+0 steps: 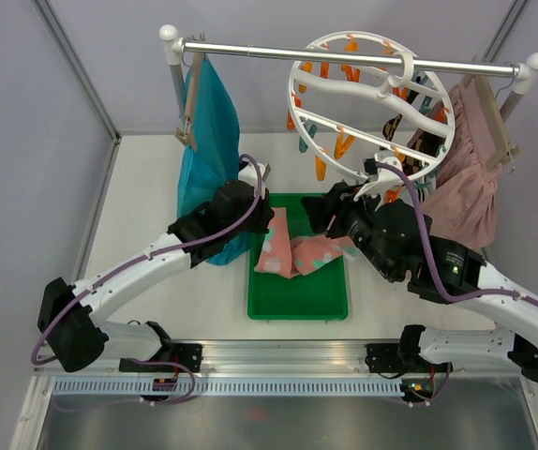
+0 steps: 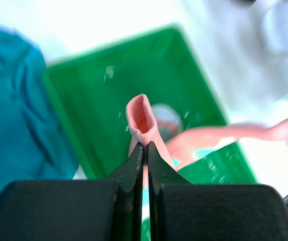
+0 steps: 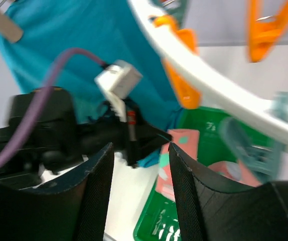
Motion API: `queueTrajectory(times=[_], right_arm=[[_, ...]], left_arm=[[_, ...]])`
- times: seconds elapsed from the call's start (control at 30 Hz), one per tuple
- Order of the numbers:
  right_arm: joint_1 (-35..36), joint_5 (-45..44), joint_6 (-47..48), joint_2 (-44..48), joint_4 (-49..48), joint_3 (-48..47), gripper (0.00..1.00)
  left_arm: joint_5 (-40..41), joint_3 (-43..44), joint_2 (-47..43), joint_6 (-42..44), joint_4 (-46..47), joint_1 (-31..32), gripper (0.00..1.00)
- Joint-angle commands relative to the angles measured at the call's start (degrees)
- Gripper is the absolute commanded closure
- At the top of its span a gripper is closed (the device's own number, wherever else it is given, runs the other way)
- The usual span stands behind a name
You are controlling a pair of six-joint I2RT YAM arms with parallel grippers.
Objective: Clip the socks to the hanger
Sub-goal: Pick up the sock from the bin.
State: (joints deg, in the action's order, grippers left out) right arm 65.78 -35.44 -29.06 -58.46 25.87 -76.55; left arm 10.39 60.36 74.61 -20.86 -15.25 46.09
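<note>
Your left arm reaches in across the front of the teal garment [image 1: 208, 131]. The left gripper [image 2: 145, 145] is clenched on a folded edge of a pink sock [image 2: 143, 119], and the sock hangs down into the green tray [image 1: 297, 314]. A second pink sock [image 1: 318, 253] lies beside it in the tray. Your right gripper [image 3: 140, 150] faces the left one with its jaws parted and nothing between them. It sits just under the hanger [image 1: 381, 89], whose rim and orange clips crowd it. The pink skirt [image 1: 466, 187] hangs at the far right.

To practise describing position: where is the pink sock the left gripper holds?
In the top view, the pink sock hangs from the left gripper over the green tray's left side, next to the teal garment.
</note>
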Motion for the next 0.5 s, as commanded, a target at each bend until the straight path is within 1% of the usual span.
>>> queueTrajectory(times=[0.0,0.17,0.2,0.3,0.33,0.43,0.47], right_arm=[[0.32,-12.08,-1.53,3.43,2.25,0.00,0.46],[0.32,-22.99,-1.62,6.77,6.29,0.70,0.51],[0.32,-26.49,-1.35,7.39,6.65,0.97,0.51],[0.32,-31.69,-1.18,8.71,8.58,1.23,0.51],[0.32,-34.75,-1.18,8.88,9.19,1.14,0.50],[0.23,-39.77,-1.26,9.85,10.95,1.67,0.49],[0.23,-40.92,-1.26,10.03,10.96,1.76,0.48]], left_arm=[[1.03,6.43,-2.01,2.49,0.13,-0.12,0.98],[4.10,13.72,-1.31,3.90,-0.57,-0.12,0.98],[4.63,16.17,-0.70,4.33,-0.92,-0.21,0.98],[7.27,21.18,1.67,6.09,-2.59,-0.38,0.98],[8.40,22.16,1.94,6.71,-2.77,-0.38,0.98],[9.20,25.85,3.17,7.94,-3.12,-1.43,0.98],[9.12,25.86,3.35,8.20,-2.95,-1.44,0.98]])
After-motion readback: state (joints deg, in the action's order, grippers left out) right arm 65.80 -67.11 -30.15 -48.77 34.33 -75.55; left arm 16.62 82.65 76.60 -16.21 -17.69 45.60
